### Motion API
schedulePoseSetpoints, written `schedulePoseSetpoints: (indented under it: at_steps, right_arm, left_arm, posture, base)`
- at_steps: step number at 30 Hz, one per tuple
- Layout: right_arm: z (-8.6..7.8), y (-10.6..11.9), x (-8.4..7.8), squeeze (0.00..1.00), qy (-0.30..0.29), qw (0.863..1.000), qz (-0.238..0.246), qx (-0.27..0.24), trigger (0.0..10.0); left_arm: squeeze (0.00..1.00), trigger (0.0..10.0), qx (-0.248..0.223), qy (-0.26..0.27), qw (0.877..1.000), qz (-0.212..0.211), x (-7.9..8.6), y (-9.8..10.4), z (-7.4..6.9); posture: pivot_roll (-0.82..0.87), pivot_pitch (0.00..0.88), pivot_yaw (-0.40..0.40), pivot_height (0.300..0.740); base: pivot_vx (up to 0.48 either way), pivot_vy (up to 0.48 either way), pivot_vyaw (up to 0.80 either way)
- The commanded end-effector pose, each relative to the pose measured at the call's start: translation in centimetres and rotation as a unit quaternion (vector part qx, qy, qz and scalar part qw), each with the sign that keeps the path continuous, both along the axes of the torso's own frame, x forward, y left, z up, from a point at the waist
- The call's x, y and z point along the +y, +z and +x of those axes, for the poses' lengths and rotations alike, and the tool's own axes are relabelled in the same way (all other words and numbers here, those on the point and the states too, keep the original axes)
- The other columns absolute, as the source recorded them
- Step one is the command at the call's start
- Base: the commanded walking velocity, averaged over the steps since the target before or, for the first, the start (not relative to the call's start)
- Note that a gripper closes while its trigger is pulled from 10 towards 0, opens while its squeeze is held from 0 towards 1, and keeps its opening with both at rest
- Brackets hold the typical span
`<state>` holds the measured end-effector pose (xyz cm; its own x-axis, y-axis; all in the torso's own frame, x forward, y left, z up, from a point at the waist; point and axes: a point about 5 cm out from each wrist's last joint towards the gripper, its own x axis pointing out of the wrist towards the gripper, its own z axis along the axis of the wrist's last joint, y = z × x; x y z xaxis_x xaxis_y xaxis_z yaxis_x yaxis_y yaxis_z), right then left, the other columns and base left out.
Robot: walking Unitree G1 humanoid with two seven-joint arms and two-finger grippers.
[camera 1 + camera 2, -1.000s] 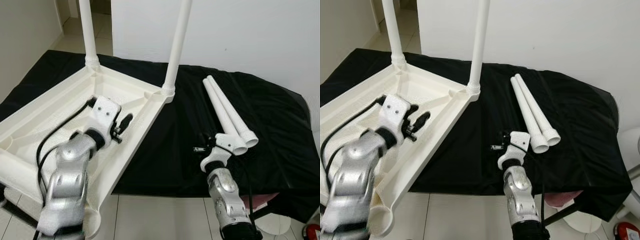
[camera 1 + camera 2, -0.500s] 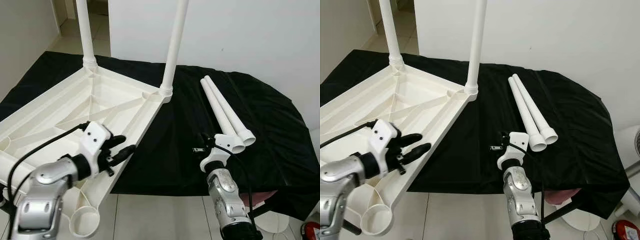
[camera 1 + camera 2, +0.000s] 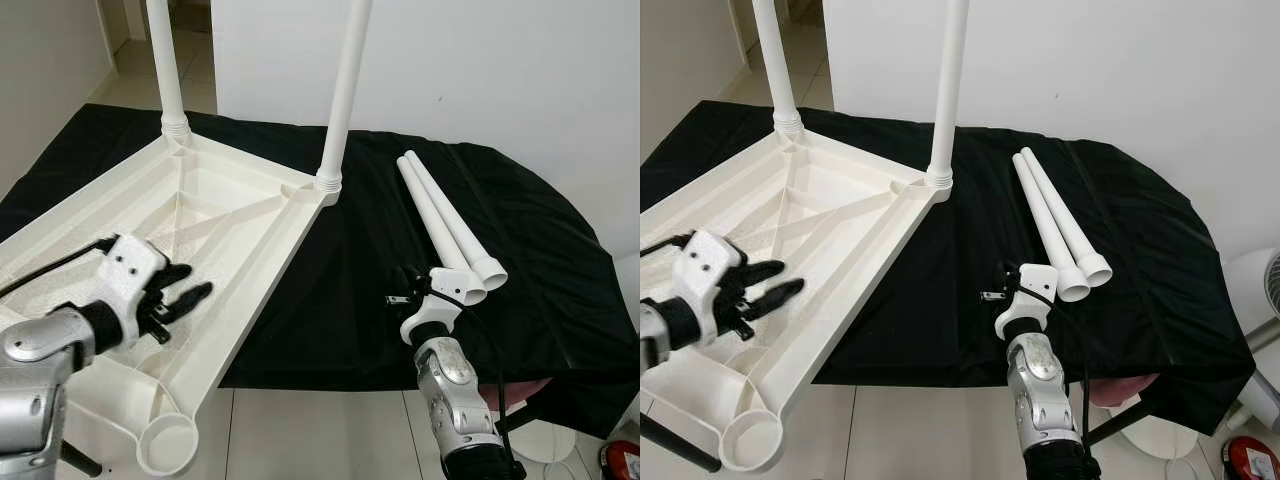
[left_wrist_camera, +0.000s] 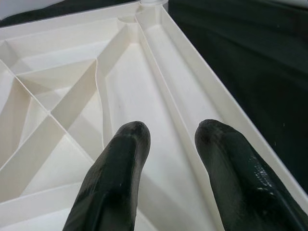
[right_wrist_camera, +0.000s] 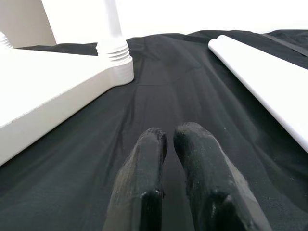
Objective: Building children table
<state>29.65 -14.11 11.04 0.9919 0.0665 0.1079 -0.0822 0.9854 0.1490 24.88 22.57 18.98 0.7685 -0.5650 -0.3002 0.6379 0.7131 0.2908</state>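
The white children's table top (image 3: 230, 215) lies upside down on a black cloth (image 3: 360, 290). Two white legs (image 3: 345, 90) (image 3: 163, 60) stand screwed into its far corners. An empty round leg socket (image 3: 168, 447) shows at its near corner. Two loose white legs (image 3: 445, 225) lie side by side on the cloth to the right. My left gripper (image 3: 195, 283) hovers open over the ribbed underside of the table top, holding nothing; in the left wrist view its fingers (image 4: 122, 159) spread above the ribs. My right gripper (image 5: 169, 136) is shut and empty, low over the cloth beside the near ends of the loose legs.
A white wall (image 3: 480, 70) stands right behind the cloth-covered surface. Tiled floor (image 3: 310, 435) lies below its near edge, which the table top overhangs. A white fan (image 3: 1260, 290) and a red object (image 3: 1252, 462) sit at the far right. A doorway opens at the back left.
My left gripper has drawn back to the left and nearer me, from the table top's right rim to over its ribbed middle. The right arm has stayed put.
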Motion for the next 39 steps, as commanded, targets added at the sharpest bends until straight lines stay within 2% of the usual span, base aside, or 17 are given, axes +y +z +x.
schedulePoseSetpoints:
  at_steps: [1,8,10,12,16,22,23,24,26,28,38,39]
  right_arm:
    - [0.0,-0.1,-0.4,0.0,-0.007,1.0,-0.002,0.003,10.0]
    - [0.1,-0.1,-0.2,0.0,-0.005,1.0,0.0,0.004,10.0]
    - [0.2,-0.1,-0.1,0.0,-0.005,1.0,0.002,0.003,10.0]
    - [0.2,-0.1,-0.1,0.0,-0.005,1.0,0.002,0.003,10.0]
    - [0.1,0.0,-0.3,0.0,-0.008,1.0,0.003,0.003,10.0]
    - [0.0,0.0,-0.5,0.0,-0.013,1.0,0.003,0.004,10.0]
    - [0.0,-0.1,-0.5,0.0,-0.013,1.0,0.002,0.004,10.0]
    - [0.0,-0.1,-0.5,0.0,-0.013,1.0,0.002,0.004,10.0]
    - [-0.1,-0.1,-0.6,0.0,-0.014,1.0,0.003,0.005,10.0]
    - [0.0,-0.1,-0.5,0.0,-0.014,1.0,0.003,0.005,10.0]
    - [0.1,-0.1,-0.3,0.0,-0.011,1.0,0.006,0.004,10.0]
    - [0.1,-0.1,-0.2,0.0,-0.011,1.0,0.006,0.004,10.0]
  left_arm:
    - [0.0,10.0,-0.001,0.02,1.0,0.018,0.9,-0.3,0.2]
    - [0.0,10.0,0.006,0.036,0.997,0.068,1.9,-1.6,0.2]
    - [0.0,10.0,0.023,0.032,0.994,0.104,2.1,-3.0,-0.1]
    - [0.0,10.0,0.023,0.032,0.994,0.104,2.1,-3.0,-0.1]
    - [0.0,10.0,0.031,0.028,0.991,0.13,2.2,-3.9,-0.2]
    - [0.0,10.0,0.018,0.058,0.991,0.122,3.3,-3.8,0.7]
    - [0.0,10.0,0.01,0.064,0.993,0.101,3.5,-3.2,0.9]
    - [0.0,10.0,0.01,0.064,0.993,0.101,3.5,-3.2,0.9]
    - [0.0,10.0,-0.008,0.078,0.995,0.055,3.8,-1.9,1.2]
    - [0.0,10.0,-0.02,0.088,0.995,0.042,4.3,-1.2,1.3]
    - [0.0,10.0,-0.03,0.129,0.989,0.065,5.8,-1.4,1.7]
    - [0.0,10.0,-0.024,0.121,0.988,0.098,5.8,-2.0,1.6]
  posture:
    - [0.06,0.0,-0.113,0.74]
    - [0.07,0.0,-0.121,0.74]
    - [0.07,0.0,-0.121,0.74]
    - [0.07,0.0,-0.121,0.74]
    - [0.06,0.0,-0.115,0.74]
    - [0.05,0.0,-0.114,0.74]
    - [0.05,0.0,-0.112,0.74]
    - [0.05,0.0,-0.112,0.74]
    - [0.05,0.0,-0.111,0.74]
    - [0.05,0.0,-0.111,0.74]
    - [0.05,0.0,-0.111,0.74]
    - [0.05,0.0,-0.111,0.74]
  base:
    - [0.0,0.0,0.0]
    - [0.0,0.0,0.0]
    - [0.0,0.0,0.0]
    - [0.0,0.0,0.0]
    - [0.0,0.0,0.0]
    - [0.0,0.0,0.0]
    - [0.0,0.0,0.0]
    - [0.0,0.0,0.0]
    - [0.0,0.0,0.0]
    - [0.0,0.0,0.0]
    - [0.0,0.0,0.0]
    - [0.0,0.0,0.0]
